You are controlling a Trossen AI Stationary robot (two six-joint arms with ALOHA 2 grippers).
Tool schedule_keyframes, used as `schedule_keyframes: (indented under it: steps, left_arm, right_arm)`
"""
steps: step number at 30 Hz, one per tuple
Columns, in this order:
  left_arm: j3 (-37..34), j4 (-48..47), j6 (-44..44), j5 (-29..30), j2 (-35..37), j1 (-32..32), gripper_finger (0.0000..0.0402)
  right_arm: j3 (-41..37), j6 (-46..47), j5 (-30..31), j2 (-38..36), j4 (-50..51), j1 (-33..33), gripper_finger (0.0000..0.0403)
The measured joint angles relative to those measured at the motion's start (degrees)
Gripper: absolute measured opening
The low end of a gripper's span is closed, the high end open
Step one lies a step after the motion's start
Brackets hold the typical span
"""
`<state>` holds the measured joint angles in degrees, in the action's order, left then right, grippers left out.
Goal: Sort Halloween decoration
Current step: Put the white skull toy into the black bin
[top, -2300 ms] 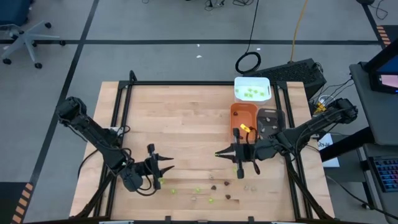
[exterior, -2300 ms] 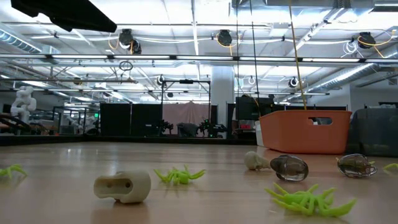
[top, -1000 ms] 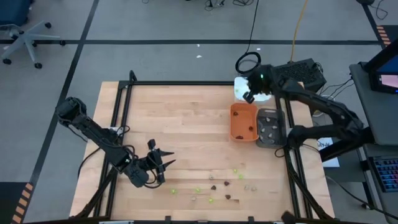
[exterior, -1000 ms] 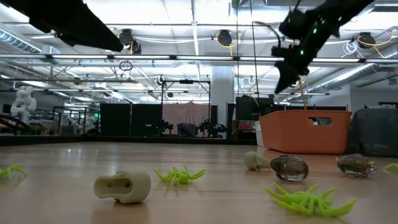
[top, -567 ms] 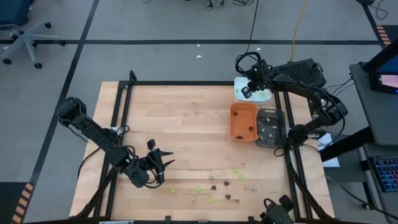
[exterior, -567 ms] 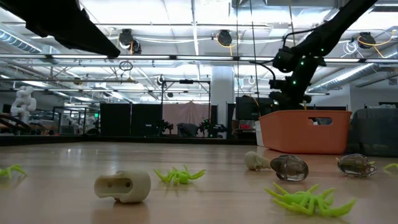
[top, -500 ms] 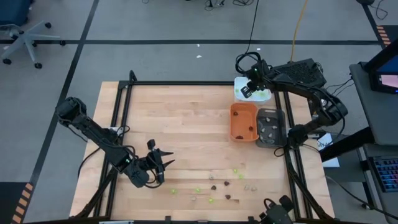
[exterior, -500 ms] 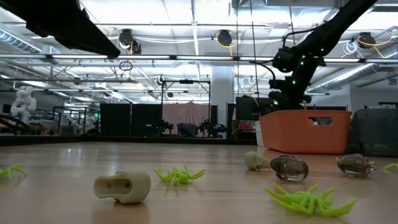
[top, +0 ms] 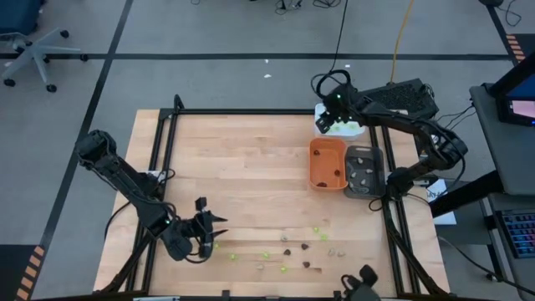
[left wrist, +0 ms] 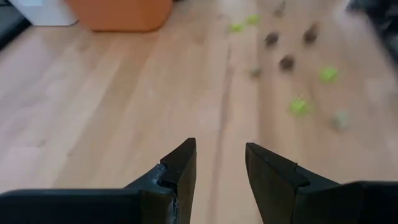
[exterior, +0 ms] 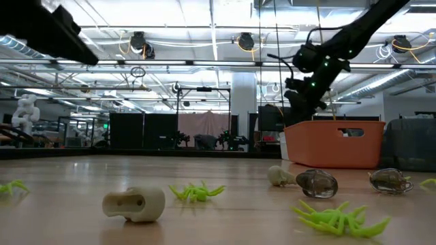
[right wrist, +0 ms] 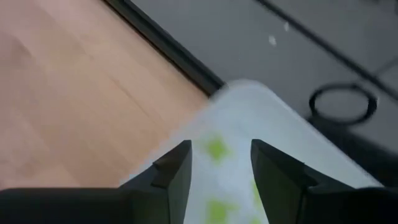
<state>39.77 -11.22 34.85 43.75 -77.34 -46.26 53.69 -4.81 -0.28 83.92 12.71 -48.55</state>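
The right gripper is held above the white tray at the counter's far right corner, its fingers spread with nothing between them. The left gripper is held near the counter's near left part, fingers parted and empty. The Halloween decoration lies scattered along the near edge: lime-green, dark brown and pale pieces. More green pieces lie in the white tray, beside the orange tray and grey tray. No writing can be read.
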Motion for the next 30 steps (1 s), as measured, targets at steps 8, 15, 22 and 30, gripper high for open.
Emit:
schedule_keyframes:
  steps: [8, 15, 22, 30]
  left_arm:
    - [-0.04, -11.16, -2.66, 1.12, 0.89, 5.31, 0.0145]
    - [-0.03, 3.80, -2.14, -12.78, 7.06, 12.31, 0.0145]
    - [1.87, 6.98, 3.30, -13.16, 14.51, 17.00, 0.0145]
    - [9.94, -9.08, -2.34, -13.18, 15.56, 19.53, 0.0145]
  right_arm:
    - [0.00, 1.94, 0.21, -0.03, -6.78, 6.91, 0.0142]
    - [0.00, 9.57, 0.23, -5.46, -1.60, 17.93, 0.0141]
    - [0.04, 22.04, 3.54, -16.35, 9.07, 29.41, 0.0141]
    - [0.02, 37.16, 3.37, -18.75, 12.52, 40.94, 0.0141]
